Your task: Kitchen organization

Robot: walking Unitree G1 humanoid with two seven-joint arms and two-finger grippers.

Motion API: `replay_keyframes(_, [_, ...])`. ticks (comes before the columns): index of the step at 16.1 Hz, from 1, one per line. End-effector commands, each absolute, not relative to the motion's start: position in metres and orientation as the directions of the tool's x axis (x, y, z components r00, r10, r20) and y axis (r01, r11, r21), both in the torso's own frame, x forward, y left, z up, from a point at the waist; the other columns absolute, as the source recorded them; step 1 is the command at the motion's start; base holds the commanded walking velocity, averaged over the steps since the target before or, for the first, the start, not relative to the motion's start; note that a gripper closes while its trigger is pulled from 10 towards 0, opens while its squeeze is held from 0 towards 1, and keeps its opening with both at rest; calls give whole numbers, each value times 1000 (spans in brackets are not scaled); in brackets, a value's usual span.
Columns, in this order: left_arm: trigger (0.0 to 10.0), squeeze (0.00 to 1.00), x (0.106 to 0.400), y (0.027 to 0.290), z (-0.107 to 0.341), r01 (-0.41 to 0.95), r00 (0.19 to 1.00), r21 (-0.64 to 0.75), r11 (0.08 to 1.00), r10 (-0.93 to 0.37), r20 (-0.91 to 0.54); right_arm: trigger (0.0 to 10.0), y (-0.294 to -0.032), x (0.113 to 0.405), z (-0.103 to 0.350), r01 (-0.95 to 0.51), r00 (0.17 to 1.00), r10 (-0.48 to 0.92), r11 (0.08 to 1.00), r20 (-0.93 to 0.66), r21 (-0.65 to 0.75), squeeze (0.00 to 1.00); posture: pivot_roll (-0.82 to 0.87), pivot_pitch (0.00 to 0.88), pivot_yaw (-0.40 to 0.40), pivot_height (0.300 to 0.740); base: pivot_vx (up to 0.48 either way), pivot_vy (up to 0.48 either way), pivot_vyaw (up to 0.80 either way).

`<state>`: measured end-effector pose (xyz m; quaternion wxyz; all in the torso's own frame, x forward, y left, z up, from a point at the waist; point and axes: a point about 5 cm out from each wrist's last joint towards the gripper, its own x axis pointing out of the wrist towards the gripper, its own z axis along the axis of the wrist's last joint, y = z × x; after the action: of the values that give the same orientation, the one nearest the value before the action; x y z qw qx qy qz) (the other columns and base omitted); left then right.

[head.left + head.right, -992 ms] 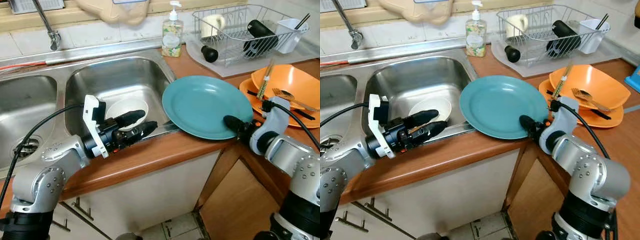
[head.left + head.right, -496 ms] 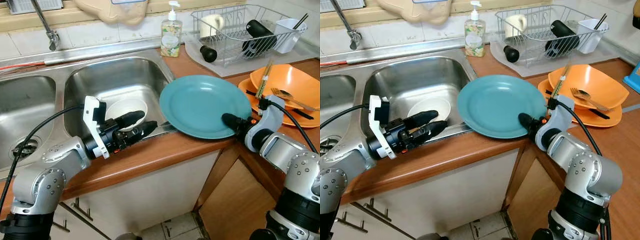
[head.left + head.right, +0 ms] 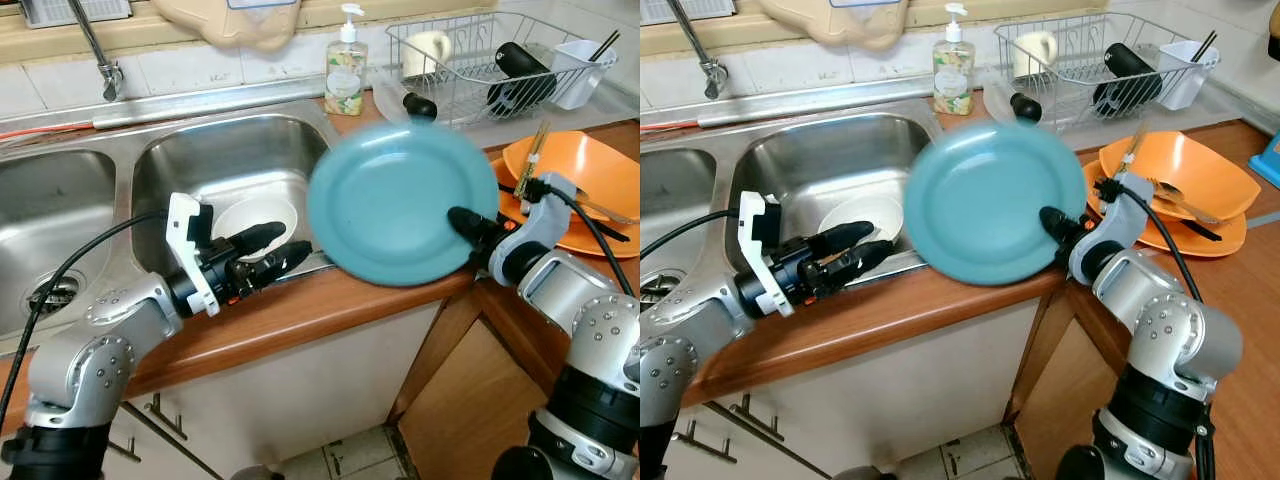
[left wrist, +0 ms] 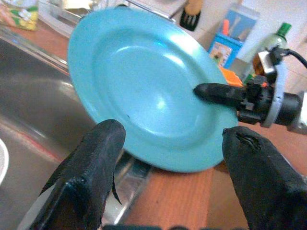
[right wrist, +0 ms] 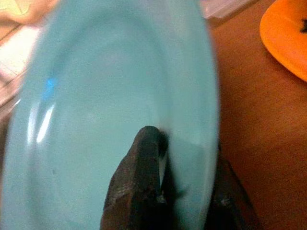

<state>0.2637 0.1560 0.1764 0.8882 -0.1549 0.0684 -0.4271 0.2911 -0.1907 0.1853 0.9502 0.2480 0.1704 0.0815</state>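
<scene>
Right, I have the teal plate (image 3: 402, 205) pinched in the right gripper (image 3: 468, 224), one black finger (image 5: 143, 167) lying over the plate's upper face and the other under its rim, so the rim sits squarely between the two. The plate is tipped up at the middle of the head view, its face turned toward the camera, its lower edge just above the wooden counter (image 3: 300, 310) and its left edge reaching over the rim of the steel sink (image 3: 230, 160). It looks a little smeared, so I can't tell whether that lower edge touches the counter. My left gripper (image 3: 275, 250) sits lower left of centre, over the front lip of the sink, fingers spread wide with nothing between them; from its wrist camera I see both black fingertips (image 4: 96, 153) framing the plate, which is near but apart from them. Just behind those fingers, down in the basin, rests a white bowl (image 3: 255, 215). Toward the upper middle stands a soap bottle (image 3: 346, 65) beside the sink, and in the upper right a wire dish rack (image 3: 480, 60) holds a cup and a dark bottle. At the right edge, behind my right wrist, orange plates (image 3: 580, 180) are stacked with a fork and chopsticks lying on them. The faucet (image 3: 100, 50) stands at upper left.
</scene>
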Motion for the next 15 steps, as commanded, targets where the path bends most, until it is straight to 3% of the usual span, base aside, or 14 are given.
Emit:
replay_keyframes(1, [10000,0,269,163,181,714,665,-312,627,-747,20,0,-191,293,185,-53,929,230,859,-290,510,0,-83,0,35,740,0,0,0])
replay_keyframes(2, [10000,0,276,167,182,671,712,-326,666,-702,33,0,-189,296,191,-83,937,244,849,-249,522,0,-82,0,33,740,0,0,0])
replay_keyframes(3, [10000,1000,288,172,186,612,769,-361,704,-637,60,0,-184,300,207,-161,952,275,826,-137,540,0,-82,0,33,740,0,0,0])
replay_keyframes(6, [10000,1000,296,170,188,619,763,-362,697,-643,66,0,-176,301,228,-265,945,327,789,-15,554,0,-79,0,34,740,0,0,0])
replay_keyframes(7, [10000,557,300,169,189,620,758,-396,677,-646,83,0,-172,301,235,-314,934,357,769,34,557,0,-79,0,34,740,0,0,0])
replay_keyframes(8, [10000,0,304,167,189,626,747,-449,637,-655,113,0,-165,299,244,-379,913,399,744,89,550,0,-81,0,42,740,0,0,0])
replay_keyframes(13, [10000,0,314,155,189,676,682,-537,504,-705,196,0,-150,294,254,-485,860,481,668,170,565,0,-79,0,46,740,0,0,0])
replay_keyframes(14, [4431,0,314,153,190,691,665,-538,483,-716,211,0,-149,294,254,-489,857,484,658,175,573,0,-80,0,47,740,0,0,0])
replay_keyframes(15, [0,0,314,150,193,719,634,-541,437,-731,251,0,-149,294,253,-491,855,488,654,175,576,0,-81,0,49,740,0,0,0])
